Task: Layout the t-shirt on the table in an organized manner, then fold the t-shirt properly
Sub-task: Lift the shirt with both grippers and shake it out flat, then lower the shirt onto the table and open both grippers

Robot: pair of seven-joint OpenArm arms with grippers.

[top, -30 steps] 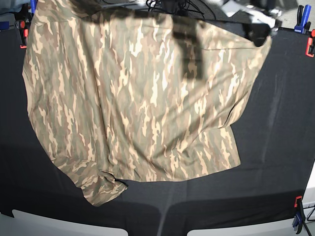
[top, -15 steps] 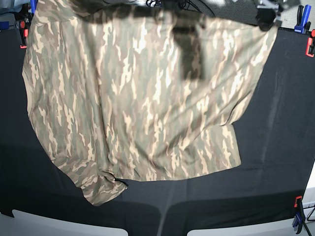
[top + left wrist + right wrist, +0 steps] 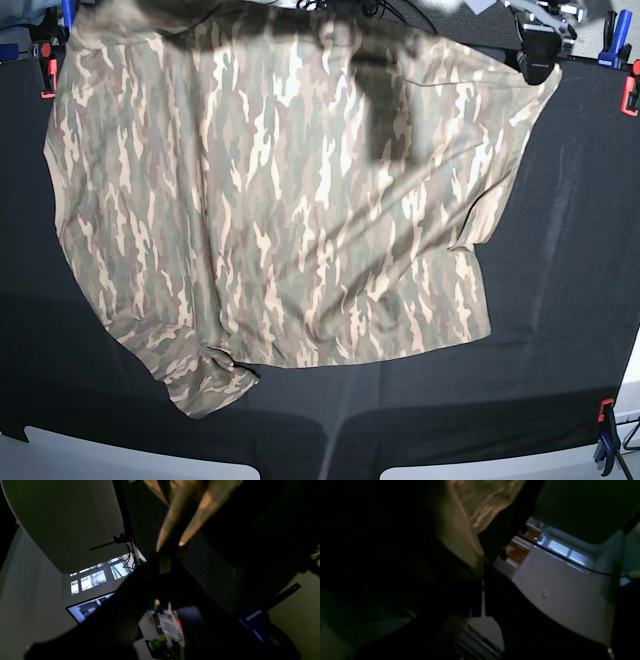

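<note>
The t-shirt [image 3: 290, 210] is spread over most of the black-clothed counter [image 3: 570, 260], its camouflage streaks running from the far edge toward the near one. Its far edge is lifted and pulled taut between the two arms, while the lower part lies on the cloth with a short sleeve [image 3: 205, 380] crumpled at the near left and a squarer corner resting at the near right. A dark shadow crosses the upper middle of the fabric. At the far right corner of the base view the left gripper [image 3: 540, 55] has its fingers pinched tight on the shirt's edge; in its own wrist view a narrow peak of tan fabric [image 3: 180, 530] runs up out of the closed fingers [image 3: 163, 565]. The right gripper [image 3: 482, 580] is off the top left of the base view, but its wrist camera shows the fingers clamped on a fold of the same shirt [image 3: 470, 530], very dark and blurred. Orange and blue clamps [image 3: 48, 70] hold the cloth at the counter's corners, and another clamp [image 3: 604, 440] sits at the near right.
</note>
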